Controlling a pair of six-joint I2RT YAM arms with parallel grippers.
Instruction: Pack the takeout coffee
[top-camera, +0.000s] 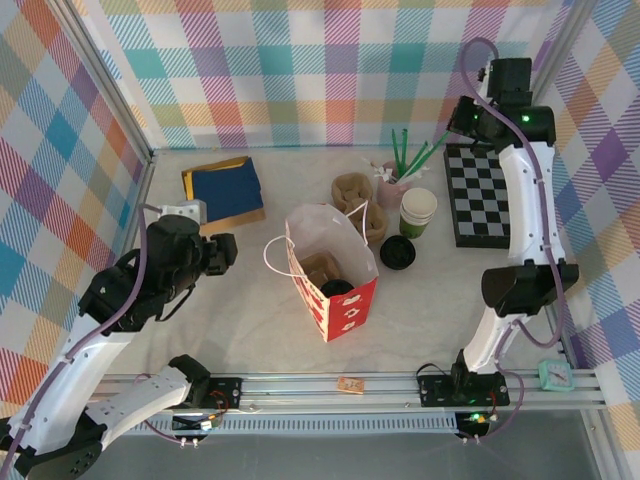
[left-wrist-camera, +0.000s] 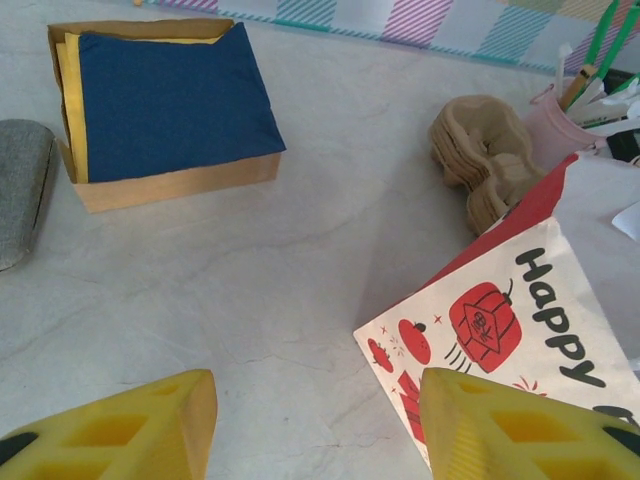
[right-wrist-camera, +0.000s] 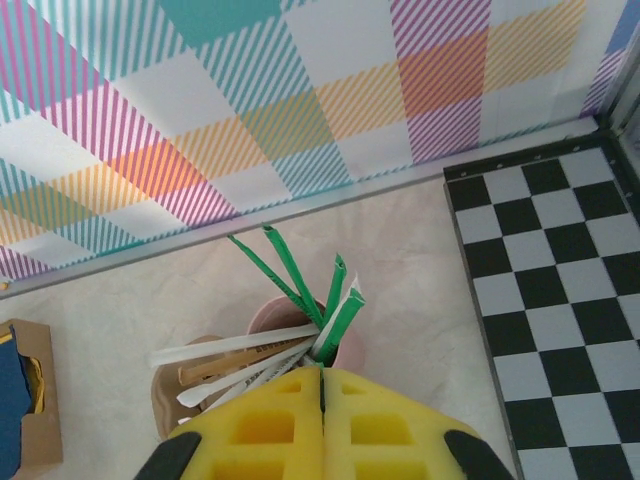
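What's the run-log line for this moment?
left gripper open, near bag | right gripper shut, by straw cup | lidded coffee inside bag | loose lid beside bag

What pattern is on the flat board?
The board is a black-and-white checkerboard, clearest in the right wrist view.

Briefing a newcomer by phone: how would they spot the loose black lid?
Find the red-and-white paper bag mid-table. Just right of it lies the loose black lid, next to a lidless green-and-cream cup. Unlike its neighbours it is a flat black disc.
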